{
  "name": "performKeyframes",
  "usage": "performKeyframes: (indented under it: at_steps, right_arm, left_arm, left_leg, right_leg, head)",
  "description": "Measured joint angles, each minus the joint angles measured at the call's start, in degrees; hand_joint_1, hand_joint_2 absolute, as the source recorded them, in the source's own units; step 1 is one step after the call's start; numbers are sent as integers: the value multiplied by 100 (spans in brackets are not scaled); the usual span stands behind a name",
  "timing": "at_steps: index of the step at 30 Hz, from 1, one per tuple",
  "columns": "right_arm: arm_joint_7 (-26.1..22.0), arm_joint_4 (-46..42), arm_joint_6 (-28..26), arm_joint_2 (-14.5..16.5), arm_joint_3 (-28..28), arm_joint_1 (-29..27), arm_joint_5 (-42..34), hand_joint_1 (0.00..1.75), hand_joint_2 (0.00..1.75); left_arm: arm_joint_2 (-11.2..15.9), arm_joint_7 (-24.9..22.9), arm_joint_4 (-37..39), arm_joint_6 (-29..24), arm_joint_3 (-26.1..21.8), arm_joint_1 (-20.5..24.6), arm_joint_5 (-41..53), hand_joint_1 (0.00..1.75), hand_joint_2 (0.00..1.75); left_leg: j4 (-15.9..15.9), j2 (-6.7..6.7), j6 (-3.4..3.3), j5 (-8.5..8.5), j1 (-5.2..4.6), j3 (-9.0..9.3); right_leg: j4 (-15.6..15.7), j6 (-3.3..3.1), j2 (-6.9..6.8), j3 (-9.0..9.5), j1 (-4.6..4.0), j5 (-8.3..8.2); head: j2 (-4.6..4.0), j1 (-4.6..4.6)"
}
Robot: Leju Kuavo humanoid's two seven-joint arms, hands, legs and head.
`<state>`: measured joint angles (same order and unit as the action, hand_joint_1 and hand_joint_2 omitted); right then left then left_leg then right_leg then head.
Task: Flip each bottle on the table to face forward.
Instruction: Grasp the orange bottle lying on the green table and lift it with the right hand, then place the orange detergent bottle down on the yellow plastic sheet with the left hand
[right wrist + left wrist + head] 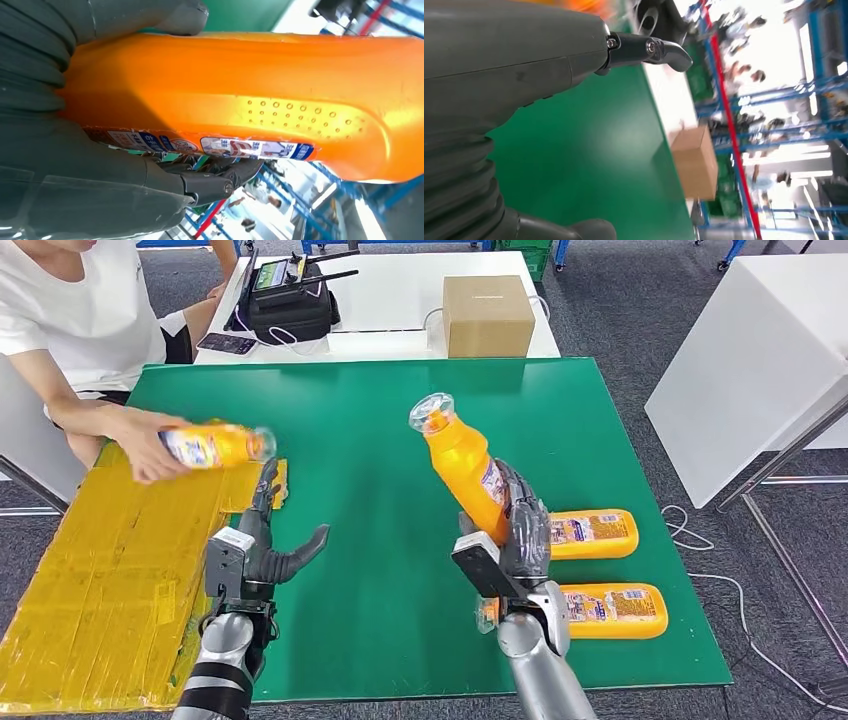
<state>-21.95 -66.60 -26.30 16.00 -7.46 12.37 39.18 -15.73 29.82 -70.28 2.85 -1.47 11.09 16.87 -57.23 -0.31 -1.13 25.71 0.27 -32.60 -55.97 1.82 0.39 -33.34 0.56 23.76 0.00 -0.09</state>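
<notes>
1. Our right hand [520,530] is wrapped around the lower body of an orange bottle [462,460], lifted off the green table [380,440] and tilted, cap end away from us. In the right wrist view the label strip runs along one side, under the fingers [215,182].
2. Taking that held bottle as our landmark: two more orange bottles lie on the mat just beyond the hand on its right, one [592,534] farther from us, one [615,608] nearer.
3. We judge the step is turning the bottle so its label faces forward; we should keep a firm wrap, rotate at the wrist, and set it down clear of those two.
4. Our left hand [262,550], well left of the bottle, has fingers spread and holds nothing.
5. Farther left, a person's hand [150,455] holds another bottle [215,445] over the yellow board [100,570]; we stay clear.
</notes>
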Motion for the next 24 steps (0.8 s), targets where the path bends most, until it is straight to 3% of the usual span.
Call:
performKeyframes:
  at_steps: [4,9,16,24]
  right_arm:
    - [-294,-186,193,59,162,-94,-231,175,175]
    - [-572,-201,402,133,244,-113,-410,175,175]
    - [-640,-199,473,194,274,-113,-479,175,175]
    - [-980,-25,1134,309,266,-6,-944,175,175]
  left_arm:
    - [13,-268,-1,936,247,-10,-823,0,175]
    - [113,-440,5,1550,599,-6,-1629,0,175]
    - [214,-471,8,1624,829,5,-1743,0,175]
    - [276,-578,192,1671,1093,240,-2032,0,175]
  left_leg:
    - [1,2,0,0,0,-1]
    - [1,0,0,0,0,-2]
    - [1,1,0,0,0,-2]
    - [1,1,0,0,0,-3]
  right_leg:
    - [0,0,0,0,0,0]
    - [0,0,0,-1,0,0]
    - [0,0,0,-1,0,0]
    - [-1,0,0,-1,0,0]
  head:
    - [0,0]
    - [0,0]
    - [0,-1]
    - [0,0]
